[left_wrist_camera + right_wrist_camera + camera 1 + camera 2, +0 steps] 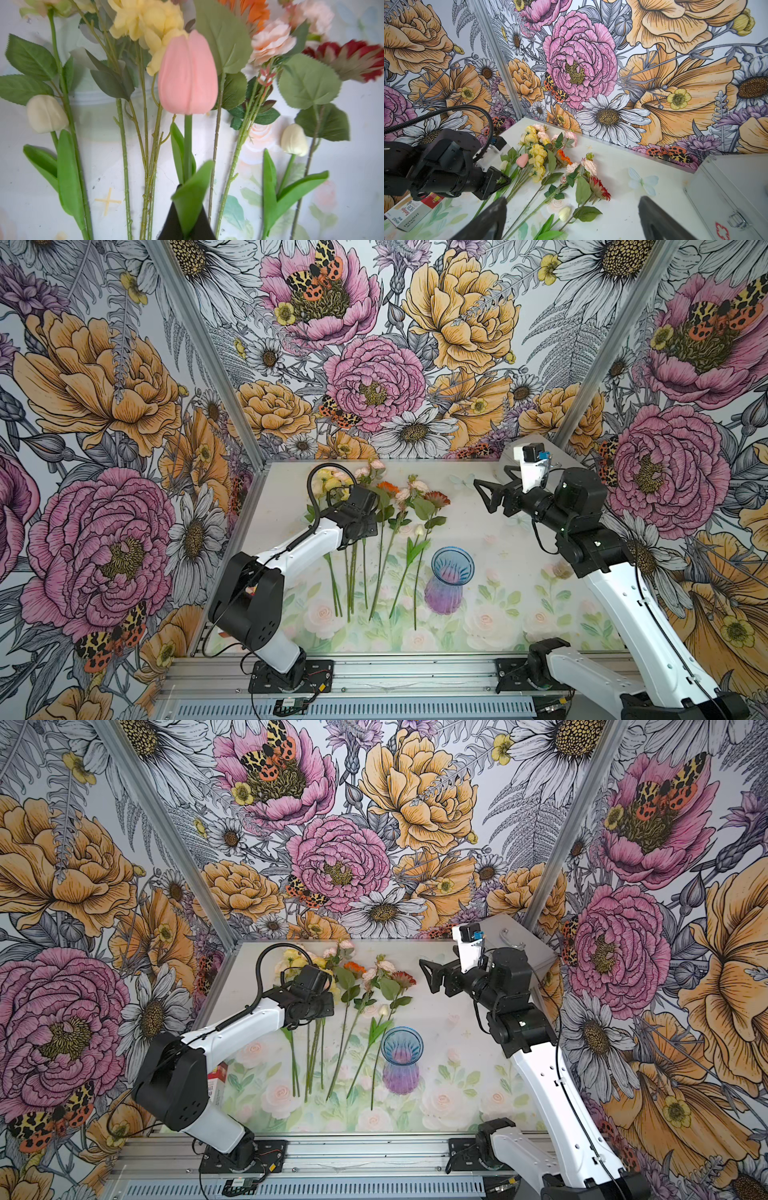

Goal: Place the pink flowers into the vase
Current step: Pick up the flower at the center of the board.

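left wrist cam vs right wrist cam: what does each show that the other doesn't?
Only left wrist: close-up of the left gripper, fingers shut on the pink tulip at stem and leaf; a yellow cross mark on the table. Only right wrist: the right gripper, fingers open; the left arm from outside; a bandage box; a first-aid case. Both: the pink tulip, yellow flowers, peach blooms, dark red flower.

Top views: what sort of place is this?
Most likely a robot test booth: a left arm and a right arm bolted to a metal rail, a small table boxed in by printed wall panels.
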### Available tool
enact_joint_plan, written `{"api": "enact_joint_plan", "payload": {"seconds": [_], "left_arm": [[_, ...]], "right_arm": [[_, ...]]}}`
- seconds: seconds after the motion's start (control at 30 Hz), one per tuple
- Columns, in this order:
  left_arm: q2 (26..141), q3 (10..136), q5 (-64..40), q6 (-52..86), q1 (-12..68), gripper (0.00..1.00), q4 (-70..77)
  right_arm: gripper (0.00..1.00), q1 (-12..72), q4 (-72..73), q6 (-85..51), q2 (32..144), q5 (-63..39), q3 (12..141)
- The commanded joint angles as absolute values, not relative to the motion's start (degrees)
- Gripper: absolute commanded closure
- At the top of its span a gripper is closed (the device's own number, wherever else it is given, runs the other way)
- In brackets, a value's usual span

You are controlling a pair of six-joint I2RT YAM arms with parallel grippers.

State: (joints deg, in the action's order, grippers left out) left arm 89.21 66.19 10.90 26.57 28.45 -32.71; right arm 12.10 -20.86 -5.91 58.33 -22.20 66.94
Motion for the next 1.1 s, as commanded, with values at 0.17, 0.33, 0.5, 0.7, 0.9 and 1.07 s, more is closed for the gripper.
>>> {"api": "enact_joint_plan", "payload": {"seconds": [0.17, 0.33, 0.5, 0.7, 0.9, 1.07], "left_arm": [[78.78, 77.95, -4.13, 18.96, 23.10, 0.94, -29.96], [76.82, 79.36, -18.19, 17.53, 17.69, 0.94, -21.08], [78.68, 79.85, -33.20, 21.33, 13.16, 0.94, -9.60], [81.17, 78.69, -42.40, 31.36, 11.71, 0.95, 7.26], [82.77, 76.69, -47.01, 41.37, 12.52, 0.94, 22.24], [83.56, 74.05, -47.81, 50.16, 13.27, 0.94, 34.42]], "right_arm": [[0.00, 13.04, -20.57, -12.73, 63.16, -24.44, 73.14], [0.00, 13.82, -20.62, -16.60, 68.62, -29.80, 78.39], [0.01, 17.44, -20.58, -15.00, 73.17, -35.11, 83.49], [0.15, 22.90, -20.49, -13.11, 79.95, -39.29, 89.82], [0.23, 26.32, -20.49, -11.93, 86.18, -41.33, 95.46], [0.25, 27.76, -20.40, -11.51, 89.68, -41.44, 98.77]]}}
